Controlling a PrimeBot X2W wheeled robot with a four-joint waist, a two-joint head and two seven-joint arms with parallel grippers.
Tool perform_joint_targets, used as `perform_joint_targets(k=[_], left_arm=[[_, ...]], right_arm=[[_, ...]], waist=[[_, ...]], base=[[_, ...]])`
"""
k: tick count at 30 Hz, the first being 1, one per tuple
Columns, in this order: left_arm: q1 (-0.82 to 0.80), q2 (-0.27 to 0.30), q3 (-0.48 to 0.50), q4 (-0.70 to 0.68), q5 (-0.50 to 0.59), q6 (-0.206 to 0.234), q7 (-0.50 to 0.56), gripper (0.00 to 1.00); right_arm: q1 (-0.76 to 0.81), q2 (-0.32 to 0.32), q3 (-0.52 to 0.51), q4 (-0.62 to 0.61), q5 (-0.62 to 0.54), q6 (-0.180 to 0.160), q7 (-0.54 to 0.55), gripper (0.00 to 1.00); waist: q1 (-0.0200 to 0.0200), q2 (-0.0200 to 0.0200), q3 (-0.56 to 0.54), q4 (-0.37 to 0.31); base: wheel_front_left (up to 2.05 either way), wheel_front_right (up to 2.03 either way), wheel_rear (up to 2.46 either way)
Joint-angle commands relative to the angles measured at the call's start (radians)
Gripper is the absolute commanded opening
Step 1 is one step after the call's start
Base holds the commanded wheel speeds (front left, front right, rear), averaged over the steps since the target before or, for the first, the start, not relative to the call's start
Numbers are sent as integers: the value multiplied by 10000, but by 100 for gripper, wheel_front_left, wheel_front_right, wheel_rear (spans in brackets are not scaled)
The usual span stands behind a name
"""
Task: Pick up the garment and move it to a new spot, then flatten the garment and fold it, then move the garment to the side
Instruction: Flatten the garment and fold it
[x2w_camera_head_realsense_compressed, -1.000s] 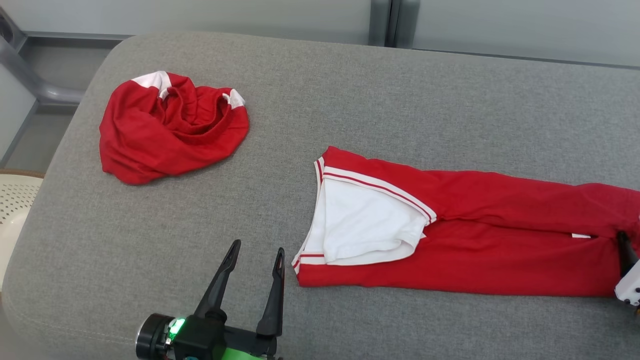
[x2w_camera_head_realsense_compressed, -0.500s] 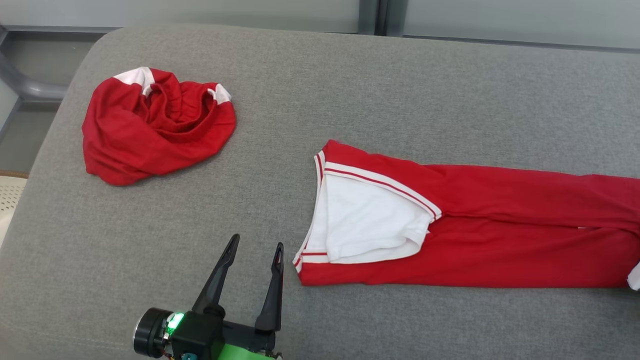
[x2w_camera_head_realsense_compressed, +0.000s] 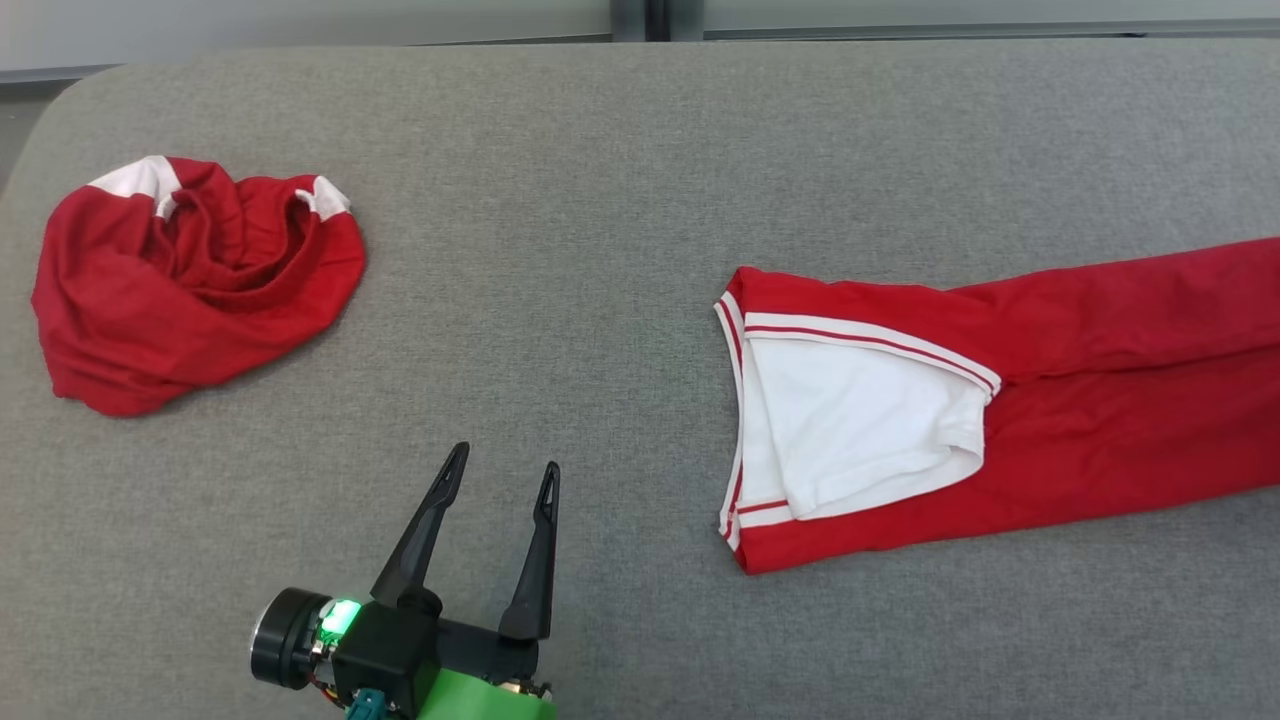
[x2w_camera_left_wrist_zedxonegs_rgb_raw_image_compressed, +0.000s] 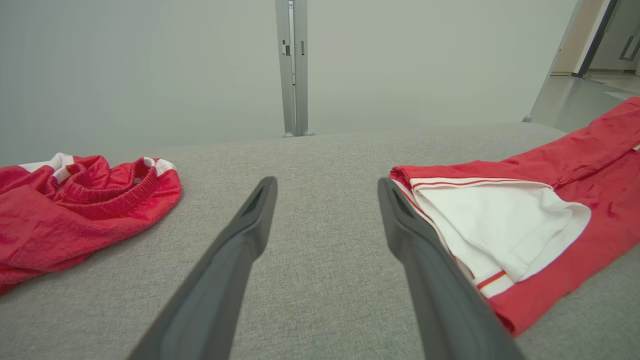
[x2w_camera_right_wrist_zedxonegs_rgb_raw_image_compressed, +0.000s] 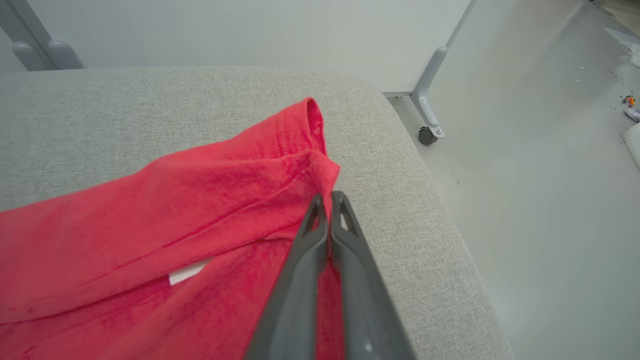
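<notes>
Garment (x2w_camera_head_realsense_compressed: 1100, 420) cuff pinched between right jaws, left jaws spread, apart from its waist end

left gripper (x2w_camera_left_wrist_zedxonegs_rgb_raw_image_compressed: 326, 185) gapes over grey cushion (x2w_camera_left_wrist_zedxonegs_rgb_raw_image_compressed: 320, 300); crumpled red cloth (x2w_camera_left_wrist_zedxonegs_rgb_raw_image_compressed: 75, 215) left, red-and-white garment (x2w_camera_left_wrist_zedxonegs_rgb_raw_image_compressed: 600, 200) right

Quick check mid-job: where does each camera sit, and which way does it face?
Head: on the head, looking down at the pad, crumpled garment left, trousers right; open left gripper at lower left.
Left wrist: looks along its open fingers across the pad to the wall.
Right wrist: looks along the right gripper, shut on the trousers' cuff, floor beyond.
Shared: head and left wrist both show both garments.
</notes>
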Motion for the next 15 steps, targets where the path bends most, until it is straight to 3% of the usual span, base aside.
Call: perform_joint_targets(k=[1, 8, 15], left_arm=[[-164, -1, 63, -4, 57, -19, -3, 100], [-150, -3, 31, 112, 27, -61, -3, 100], [-127, 0, -177, 181, -220, 97, -2, 100]], right_arm=[[-116, -30, -55, -348, -83, -22, 228, 0], [228, 477, -326, -3118, -594, -21, 1854, 0], [1061, 1872, -322, -6582, -1062, -21, 3476, 0]], waist=[[0, 0, 133, -303], [0, 0, -44, -450], [0, 0, -390, -140]], base=[[0, 0, 0], [0, 0, 0], [0, 0, 0]])
